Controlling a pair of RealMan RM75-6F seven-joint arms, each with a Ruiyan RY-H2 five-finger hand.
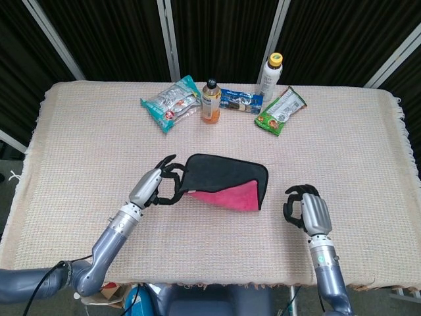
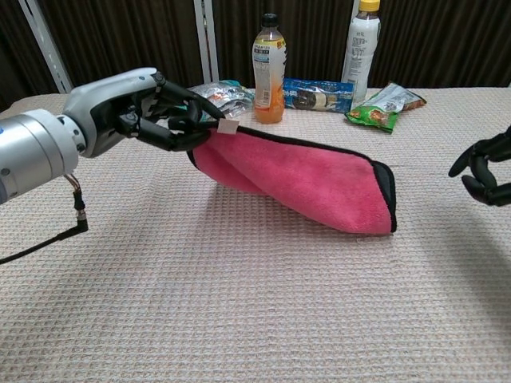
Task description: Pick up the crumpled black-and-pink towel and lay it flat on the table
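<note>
Towel black above, pink beneath (black edging); beige waffle-weave tablecloth; orange bottle

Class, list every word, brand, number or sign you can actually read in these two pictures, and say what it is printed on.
No text can be read here.
Orange drink bottle: label print too small.
White bottle with yellow cap: label blurred.
Blue snack packet: print blurred.
Green snack packet: unreadable.
Teal snack packet: unreadable.
Small white tag on black-and-pink towel: no visible text.

Black curtains with pale posts back a beige cloth-covered table.
</note>
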